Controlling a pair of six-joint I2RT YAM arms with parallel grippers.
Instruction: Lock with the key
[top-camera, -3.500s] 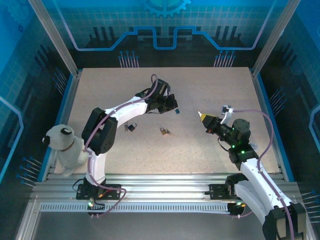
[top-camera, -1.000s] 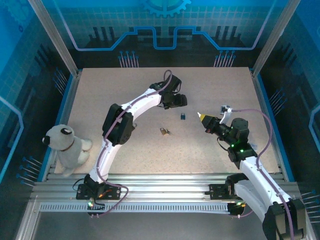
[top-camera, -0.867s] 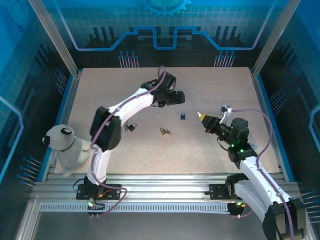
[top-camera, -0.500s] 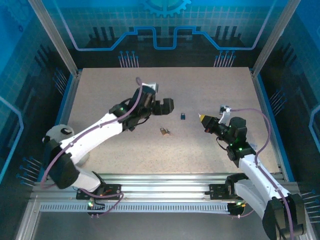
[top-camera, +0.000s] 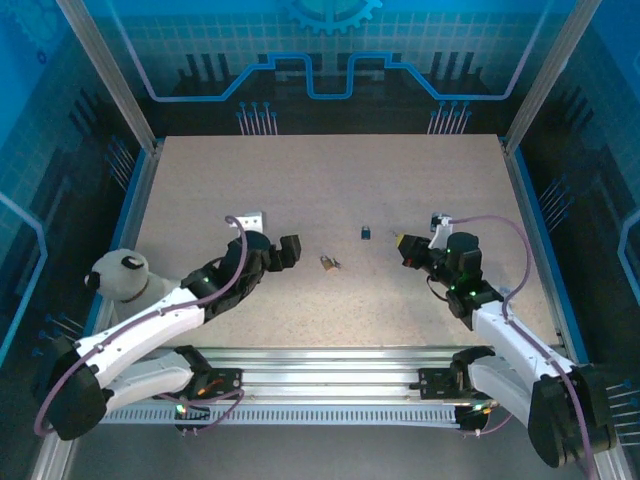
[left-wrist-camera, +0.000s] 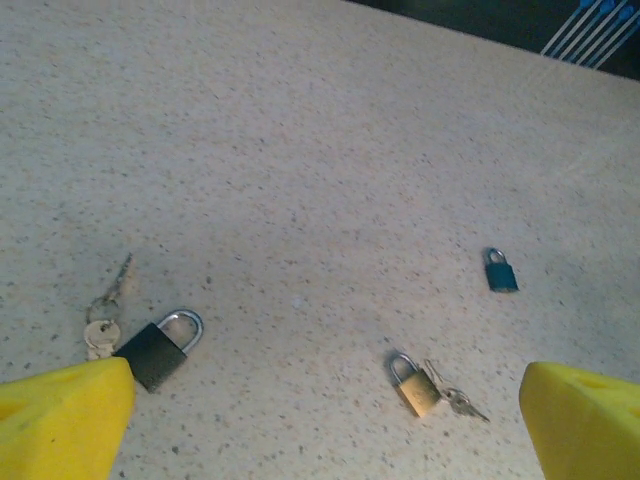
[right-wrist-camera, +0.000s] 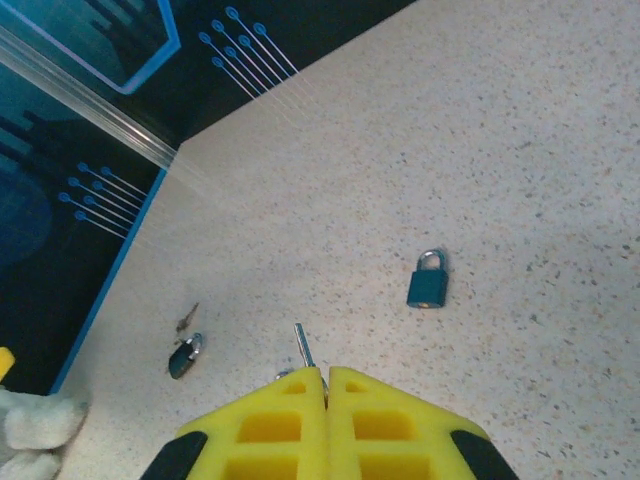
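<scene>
Our right pincer (right-wrist-camera: 326, 372) is clamped on the key (right-wrist-camera: 300, 346). The blade sticks out past the fingertips, its long axis nearly in line with them. The teal lock (right-wrist-camera: 427, 279) lies flat ahead, right of the tips, shackle pointing away. Our left pincer (top-camera: 289, 253) stands apart, with the brass lock (left-wrist-camera: 411, 381) ahead between its fingers.

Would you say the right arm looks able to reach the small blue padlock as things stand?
Probably yes: the blue padlock lies just ahead of the right fingers, shut on the key, with nothing between.
</scene>
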